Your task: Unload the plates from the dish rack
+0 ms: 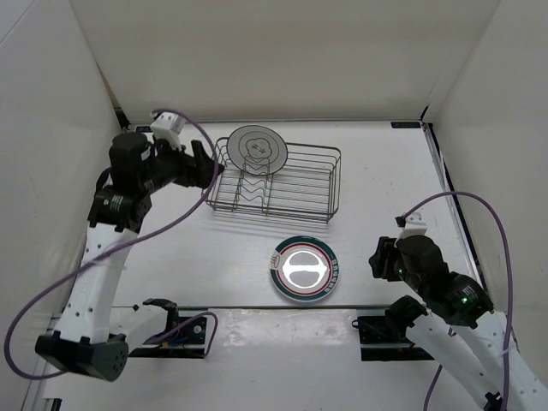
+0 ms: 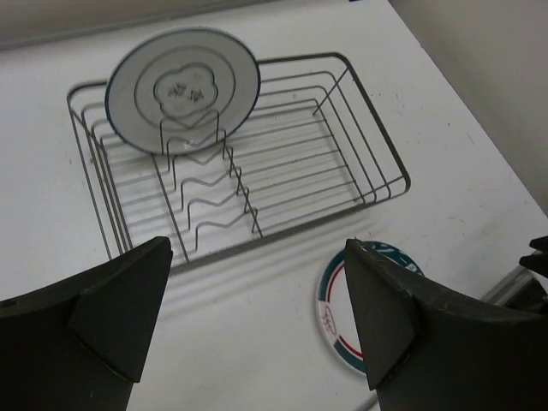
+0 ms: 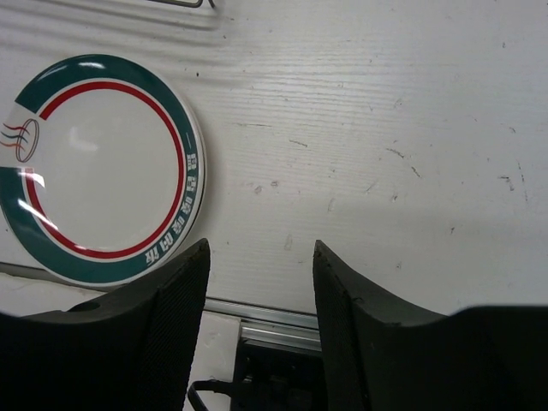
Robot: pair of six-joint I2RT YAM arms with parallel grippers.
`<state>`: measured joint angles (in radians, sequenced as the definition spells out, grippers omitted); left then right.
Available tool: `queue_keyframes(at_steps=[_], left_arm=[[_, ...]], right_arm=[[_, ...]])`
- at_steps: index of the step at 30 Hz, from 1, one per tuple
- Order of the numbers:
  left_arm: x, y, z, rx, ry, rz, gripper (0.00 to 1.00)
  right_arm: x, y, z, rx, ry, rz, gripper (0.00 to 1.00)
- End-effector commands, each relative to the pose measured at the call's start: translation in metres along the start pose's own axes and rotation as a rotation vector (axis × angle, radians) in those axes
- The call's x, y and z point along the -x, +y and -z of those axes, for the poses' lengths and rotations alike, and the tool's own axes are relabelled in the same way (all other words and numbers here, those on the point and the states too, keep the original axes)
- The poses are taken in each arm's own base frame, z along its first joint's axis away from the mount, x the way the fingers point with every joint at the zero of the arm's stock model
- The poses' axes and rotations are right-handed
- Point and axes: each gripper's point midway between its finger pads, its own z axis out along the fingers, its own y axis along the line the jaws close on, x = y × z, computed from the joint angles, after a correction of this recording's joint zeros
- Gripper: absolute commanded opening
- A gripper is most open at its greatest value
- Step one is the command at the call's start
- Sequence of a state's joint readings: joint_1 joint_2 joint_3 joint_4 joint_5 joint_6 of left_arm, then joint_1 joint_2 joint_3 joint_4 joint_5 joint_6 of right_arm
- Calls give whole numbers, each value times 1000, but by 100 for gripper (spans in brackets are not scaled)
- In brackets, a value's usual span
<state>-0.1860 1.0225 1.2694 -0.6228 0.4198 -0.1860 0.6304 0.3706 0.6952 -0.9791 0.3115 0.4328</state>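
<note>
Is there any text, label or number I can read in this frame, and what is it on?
Nothing can be quoted.
Teal plate: white characters along its teal rim, too blurred to read.
Teal plate: a small red and blue emblem at the rim, with no legible words.
Grey plate: small marks in the centre, too small to tell whether they are writing.
No other text is visible.

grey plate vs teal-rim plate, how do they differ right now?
Place: the grey plate sits in the dish rack, at its left end; the teal-rim plate is out on the table.
Pose: the grey plate stands on edge; the teal-rim plate lies flat.
Look: the grey plate has a flower-like centre mark; the teal-rim plate has a red ring around white.
Both are round and similar in size.
</note>
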Motion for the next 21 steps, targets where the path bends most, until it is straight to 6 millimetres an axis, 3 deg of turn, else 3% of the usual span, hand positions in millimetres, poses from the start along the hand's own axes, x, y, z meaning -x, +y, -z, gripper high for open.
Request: queue_keyframes(at_steps=[1, 2, 6, 7, 8, 9, 11, 12, 13, 15, 16, 17, 18, 19, 21], left_arm=[[36, -14, -6, -48, -54, -220, 92], [34, -7, -23, -42, -25, -257, 92], [46, 2, -53, -15, -35, -454, 95], [42, -8, -61, -43, -34, -487, 95], [53, -7, -71, -32, -78, -579, 97], [47, -18, -82, -51, -71, -619, 100], [60, -21, -94, -24, -105, -718, 100], [46, -13, -120, -23, -45, -765, 100], [67, -26, -121, -24, -79, -827, 100], [54, -26, -149, -48, -19, -899, 100], [67, -28, -160, -37, -35, -921, 100], [62, -23, -176, -38, -12, -932, 100], [73, -25, -182, -26, -40, -973, 100], [55, -13, -203, -22, 11, -979, 100], [52, -4, -216, -2, 21, -1028, 100]], right_arm=[[7, 5, -4, 24, -23, 42, 56], [6, 6, -4, 33, -20, 46, 56], [7, 7, -4, 38, -26, 54, 56], [6, 7, -4, 40, -29, 53, 56], [7, 7, -4, 44, -35, 54, 57], [6, 7, -5, 41, -31, 52, 57], [6, 8, -5, 51, -37, 53, 58], [6, 9, -4, 63, -42, 63, 58], [6, 9, -5, 62, -42, 62, 58], [6, 10, -4, 69, -49, 60, 58], [6, 10, -4, 72, -48, 61, 58], [7, 10, -4, 71, -53, 62, 60], [6, 10, -5, 71, -53, 64, 60], [7, 10, -4, 71, -58, 63, 60], [6, 11, -5, 73, -51, 67, 60]])
